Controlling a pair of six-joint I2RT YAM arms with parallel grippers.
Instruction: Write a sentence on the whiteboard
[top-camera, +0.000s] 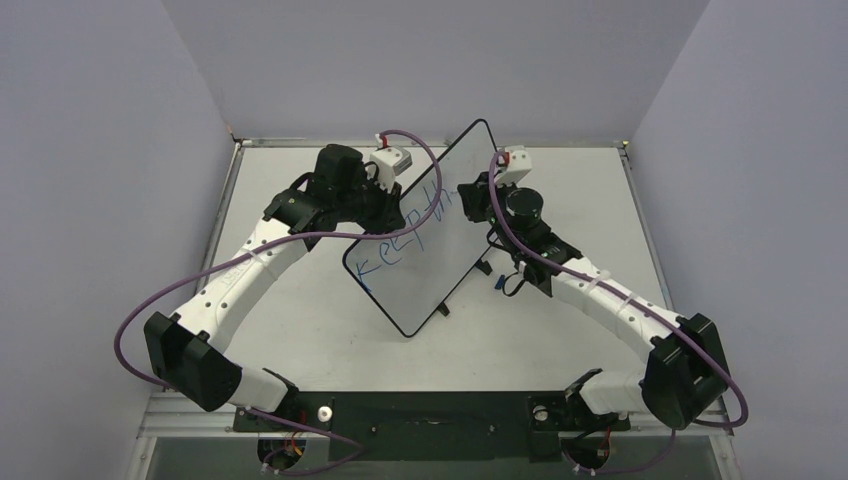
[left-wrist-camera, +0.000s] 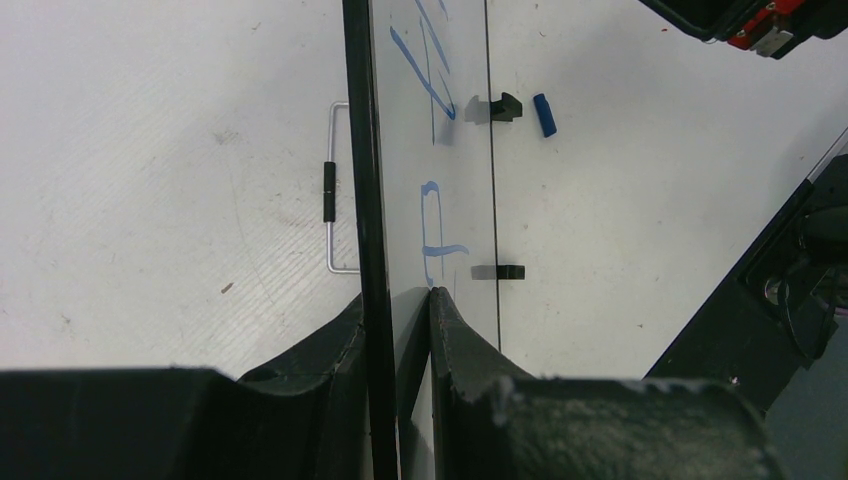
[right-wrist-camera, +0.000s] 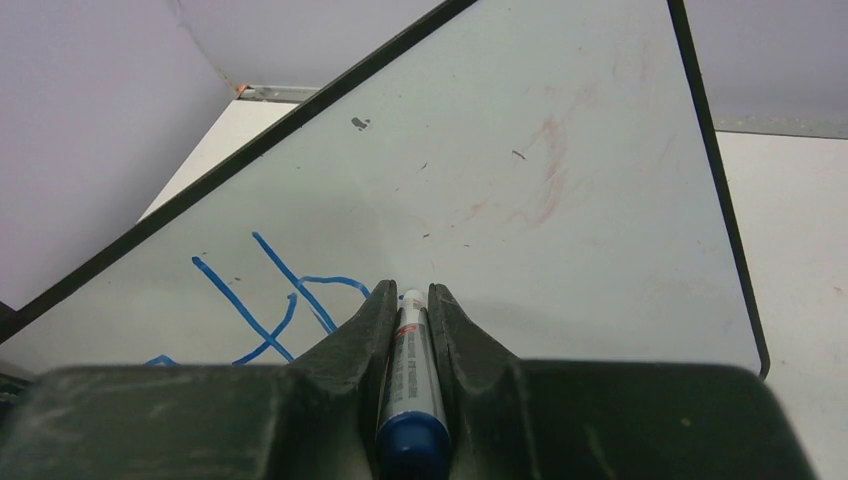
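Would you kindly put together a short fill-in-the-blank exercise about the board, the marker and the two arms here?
1. The left arm's jaws are shut on the rim of the ____.
2. The marker pen held in the right arm's jaws has a ____ end.
3. The sentence starts with the word ____.
4. A small blue cap lies on the ____ beside the board.
Missing words: whiteboard; blue; Keep; table.

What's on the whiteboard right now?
On the whiteboard: blue letters, roughly "Keep th", and the tip of the marker held by the right gripper. From above, that gripper covers whatever comes after.
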